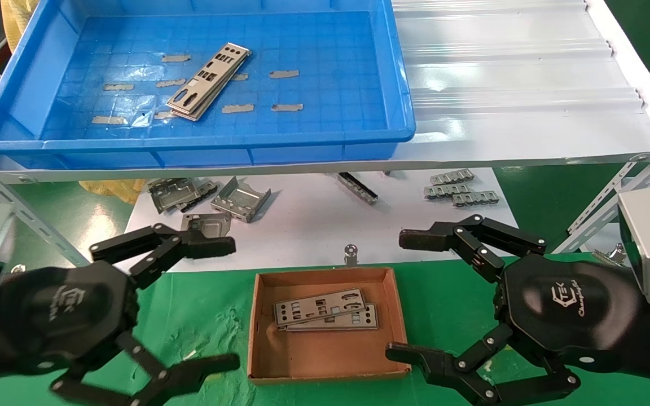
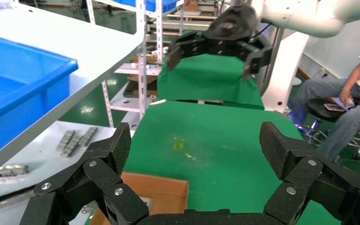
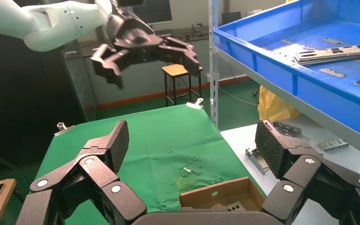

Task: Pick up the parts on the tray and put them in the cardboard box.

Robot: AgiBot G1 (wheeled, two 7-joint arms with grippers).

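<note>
Silver punched parts (image 1: 208,82) stacked in tray (image 1: 398,84); both pincers (image 1: 161,304) (image 1: 409,296) wide open, empty.

Bright, even light falls from overhead. It glares white off the corrugated shelf (image 1: 528,84) and leaves pale sheen patches on the floor of the tray (image 1: 325,135). Under that shelf the white table (image 1: 313,220) sits in softer shade. Shadows stay short and faint. From the left wrist, the left gripper (image 2: 194,150) is sharp and the background behind it slightly soft.
</note>
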